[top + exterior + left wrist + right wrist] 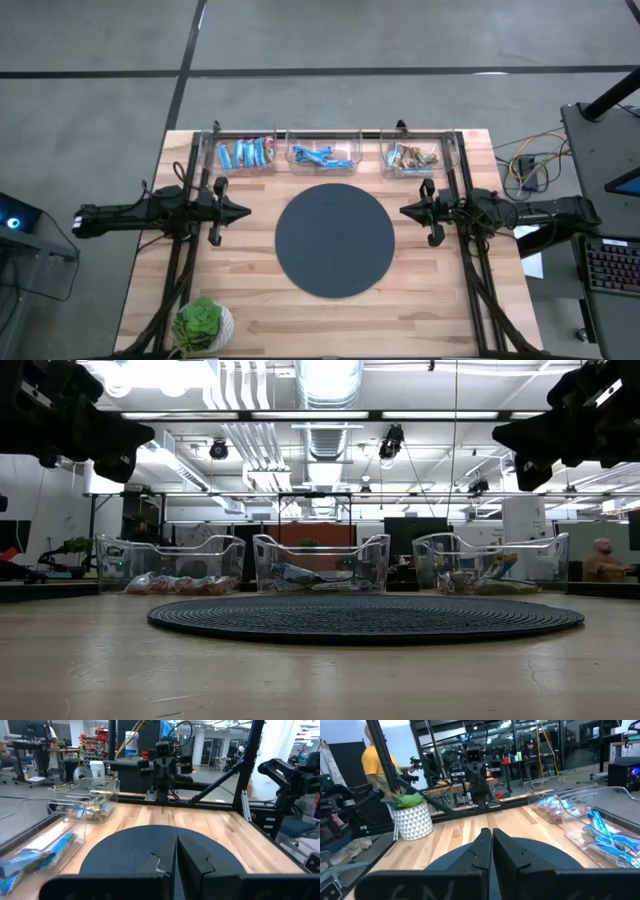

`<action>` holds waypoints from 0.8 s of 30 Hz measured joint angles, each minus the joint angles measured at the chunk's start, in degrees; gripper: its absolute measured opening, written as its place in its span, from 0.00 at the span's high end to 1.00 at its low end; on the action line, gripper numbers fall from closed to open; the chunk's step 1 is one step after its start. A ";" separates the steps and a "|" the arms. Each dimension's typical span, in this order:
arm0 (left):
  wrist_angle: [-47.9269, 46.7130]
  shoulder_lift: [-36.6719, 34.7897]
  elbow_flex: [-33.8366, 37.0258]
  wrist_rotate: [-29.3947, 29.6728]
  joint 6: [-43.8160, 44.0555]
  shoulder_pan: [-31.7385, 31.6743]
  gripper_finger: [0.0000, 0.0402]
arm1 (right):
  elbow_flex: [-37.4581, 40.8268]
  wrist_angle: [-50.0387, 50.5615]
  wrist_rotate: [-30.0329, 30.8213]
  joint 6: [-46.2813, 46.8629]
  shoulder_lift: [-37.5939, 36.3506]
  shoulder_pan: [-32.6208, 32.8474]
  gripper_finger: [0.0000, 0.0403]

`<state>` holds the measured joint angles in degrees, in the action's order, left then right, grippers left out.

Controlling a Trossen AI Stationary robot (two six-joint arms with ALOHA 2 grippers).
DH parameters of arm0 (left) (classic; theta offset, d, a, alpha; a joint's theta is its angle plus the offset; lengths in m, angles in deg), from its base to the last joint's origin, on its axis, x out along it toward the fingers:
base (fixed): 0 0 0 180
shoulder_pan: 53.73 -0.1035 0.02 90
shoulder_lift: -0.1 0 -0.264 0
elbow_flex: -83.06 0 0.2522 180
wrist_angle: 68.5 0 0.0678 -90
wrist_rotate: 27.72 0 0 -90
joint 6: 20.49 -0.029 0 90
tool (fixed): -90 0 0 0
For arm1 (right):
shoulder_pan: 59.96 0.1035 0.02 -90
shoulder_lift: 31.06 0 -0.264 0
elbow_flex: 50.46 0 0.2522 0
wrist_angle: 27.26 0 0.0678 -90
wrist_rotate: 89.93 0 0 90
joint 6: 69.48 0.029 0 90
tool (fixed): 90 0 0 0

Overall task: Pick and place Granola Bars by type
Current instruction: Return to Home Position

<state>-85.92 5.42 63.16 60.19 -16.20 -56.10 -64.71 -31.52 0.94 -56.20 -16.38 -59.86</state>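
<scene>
**Bars lie in three bins; both grippers closed and empty**

Three clear plastic bins stand in a row along the far edge of the light wooden table (250, 300). The left clear bin (246, 139) holds the shiny blue-and-red wrapped granola bars (247, 155). The middle clear bin (321, 169) holds the bright blue wrapped bars (322, 157). The right clear bin (444, 150) holds the brown-tan wrapped bars (412, 156).

A large dark round ribbed mat (334, 240) lies at the table's centre, just in front of the bins, with nothing on it. A green plant in a white faceted pot (203, 324) sits at the near left corner.

The left gripper (245, 212) hangs above the table near its left edge, pointing at the mat. Its fingers are pressed together and hold nothing. The right gripper (403, 211) mirrors it near the right edge, fingers likewise together and empty.
</scene>
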 joint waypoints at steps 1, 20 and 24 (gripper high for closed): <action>0.06 -0.01 0.10 0.00 0.00 0.01 1.00 | 0.00 -0.04 0.00 -0.09 -0.04 0.00 0.98; 0.27 -3.58 3.71 -0.27 1.83 0.00 1.00 | -0.02 1.52 0.02 -0.43 0.04 0.00 0.98; 0.45 -3.87 3.84 -0.24 1.77 0.00 1.00 | -0.02 1.56 0.04 -0.43 0.04 0.00 0.98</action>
<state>-85.47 1.55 67.00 59.95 -14.43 -56.10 -64.74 -29.96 0.98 -56.64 -16.34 -59.86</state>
